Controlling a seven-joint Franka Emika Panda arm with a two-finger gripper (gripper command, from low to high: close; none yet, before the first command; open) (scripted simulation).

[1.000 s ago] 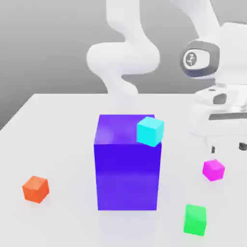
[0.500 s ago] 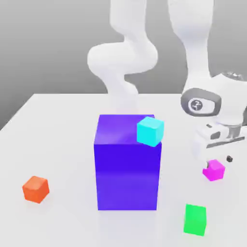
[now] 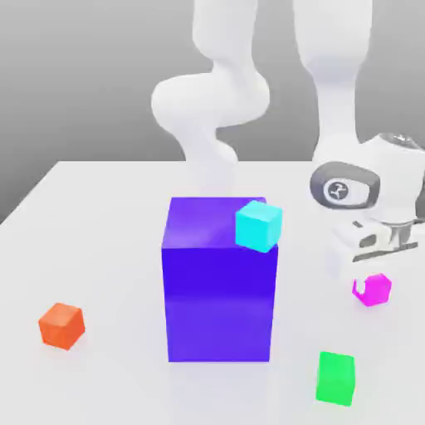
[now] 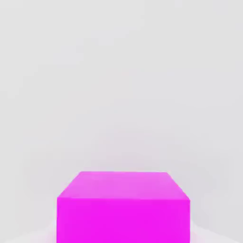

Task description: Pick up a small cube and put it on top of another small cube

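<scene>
One arm bent low, pincer (image 3: 373, 278) pointing down, clamped on small cube (image 3: 371, 290).

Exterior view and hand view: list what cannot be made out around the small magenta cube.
- Exterior view: one of the gripper fingertips is hidden.
- Exterior view: the small magenta cube is partly covered by a fingertip.
- Hand view: the small magenta cube is cut off by the picture's edge.

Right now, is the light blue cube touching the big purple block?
Touching. In the exterior view the cyan cube sits on the top corner of the purple block, with no gap between them.
</scene>
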